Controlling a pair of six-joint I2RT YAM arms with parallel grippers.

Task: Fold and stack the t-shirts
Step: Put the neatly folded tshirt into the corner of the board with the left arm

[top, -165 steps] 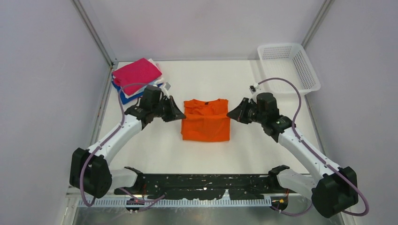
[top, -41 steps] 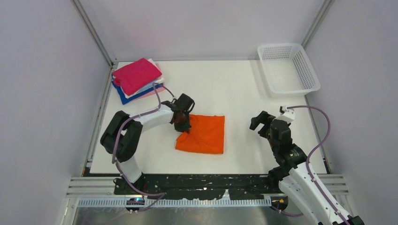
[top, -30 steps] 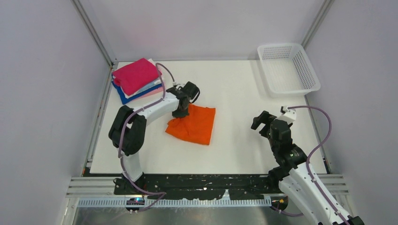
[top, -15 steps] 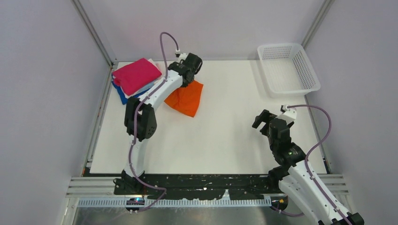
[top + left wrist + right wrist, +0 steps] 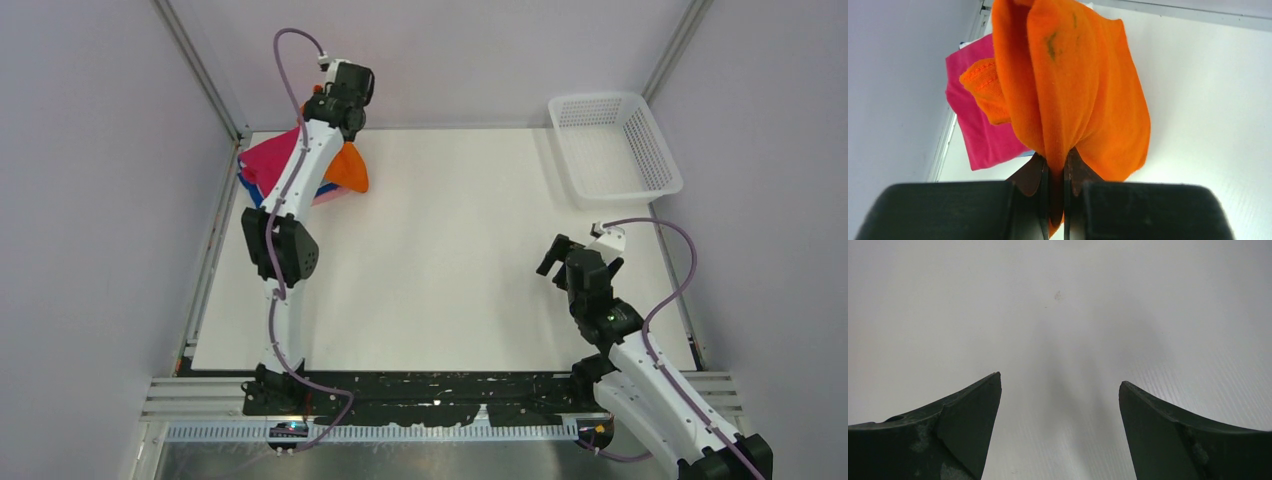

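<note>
Left gripper [image 5: 1053,172] is clamped on a bunched edge of the orange t-shirt [image 5: 1083,100]. The shirt hangs from the closed fingers in loose folds above the far-left corner of the table [image 5: 450,260], partly over the stack [image 5: 262,165]. At the near right, the right gripper [image 5: 1060,380] hovers over the table with its fingers spread wide, gripping nothing.

I judge the step in hand to be the stacking of the orange shirt. The next move calls for lowering it squarely onto the magenta t-shirt [image 5: 268,155] that tops the stack, laying it flat, then letting go. Because the cloth is bunched rather than flat, it may land crumpled and need smoothing.

Counted:
- 1 orange t-shirt is in the air.
- 1 magenta t-shirt is on top of the stack.
- At least 2 more layers lie under it, a dark blue edge [image 5: 247,190] and a pale pink edge [image 5: 327,194]. The arm hides the rest, so I cannot tell the total.
- 1 white mesh basket [image 5: 612,145] sits at the far right.
</note>
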